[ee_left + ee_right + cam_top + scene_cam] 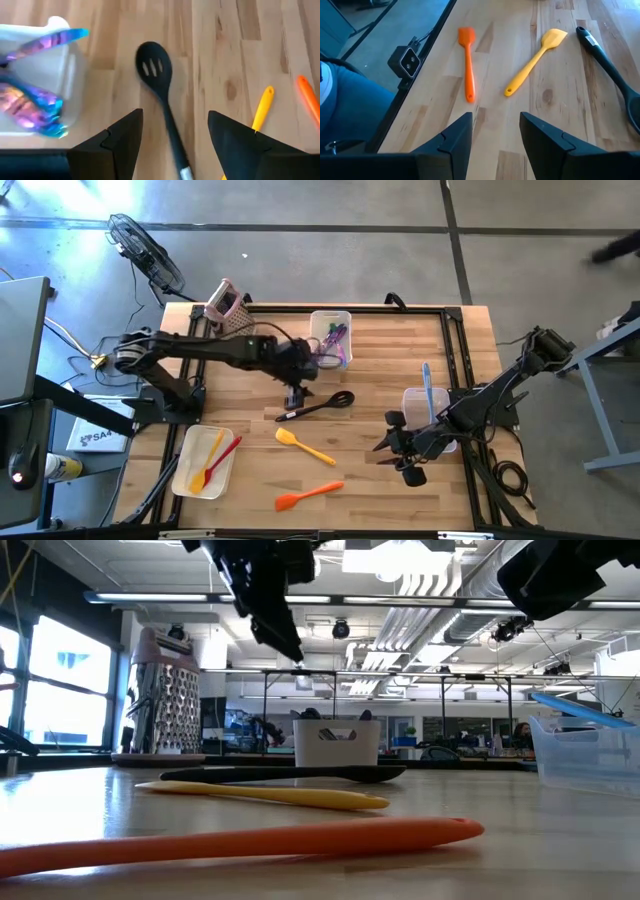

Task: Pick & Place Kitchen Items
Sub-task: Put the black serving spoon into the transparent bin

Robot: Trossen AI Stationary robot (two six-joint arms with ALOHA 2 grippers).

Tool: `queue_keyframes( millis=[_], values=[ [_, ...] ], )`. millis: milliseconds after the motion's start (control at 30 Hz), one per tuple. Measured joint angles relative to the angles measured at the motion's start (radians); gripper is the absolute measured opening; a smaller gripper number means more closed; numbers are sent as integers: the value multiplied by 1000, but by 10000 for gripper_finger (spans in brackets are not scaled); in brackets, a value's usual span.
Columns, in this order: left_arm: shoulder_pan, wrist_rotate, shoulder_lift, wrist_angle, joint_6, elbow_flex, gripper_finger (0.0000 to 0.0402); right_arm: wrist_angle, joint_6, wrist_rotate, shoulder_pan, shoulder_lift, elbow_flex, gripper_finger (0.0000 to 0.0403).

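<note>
Left gripper (172, 145) open, empty, hovering right above black spoon (318, 406) handle; I line jaws astride it for pickup. Right gripper (495, 137) open, empty, waiting; orange spatula (467, 62) ahead.

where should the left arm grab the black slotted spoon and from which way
Probably the thin handle of the black slotted spoon, about mid-length, coming straight down from above. It lies flat on the wood, so only a top-down pinch across the narrow shaft fits; the slotted bowl is wider. The left hand hangs over the handle, open, fingers either side of it.
</note>
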Motion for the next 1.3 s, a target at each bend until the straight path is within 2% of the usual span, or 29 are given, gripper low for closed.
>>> queue_keyframes(
  millis=[300,567,733,1033,1133,1300],
  values=[
    [-5,4,165,6,-37,3,221,10,4,0,0,0,0,157],
    [-5,128,260,21,-37,3,221,8,8,0,4,0,0,157],
    [-5,131,303,44,-60,4,221,3,19,0,4,11,0,157],
    [-5,84,389,44,-61,5,221,34,19,-17,4,47,0,157],
    [-5,68,405,47,-116,8,221,39,23,-23,4,47,0,157],
    [-8,-8,450,51,-146,8,215,45,30,-31,4,47,0,157]
  ],
)
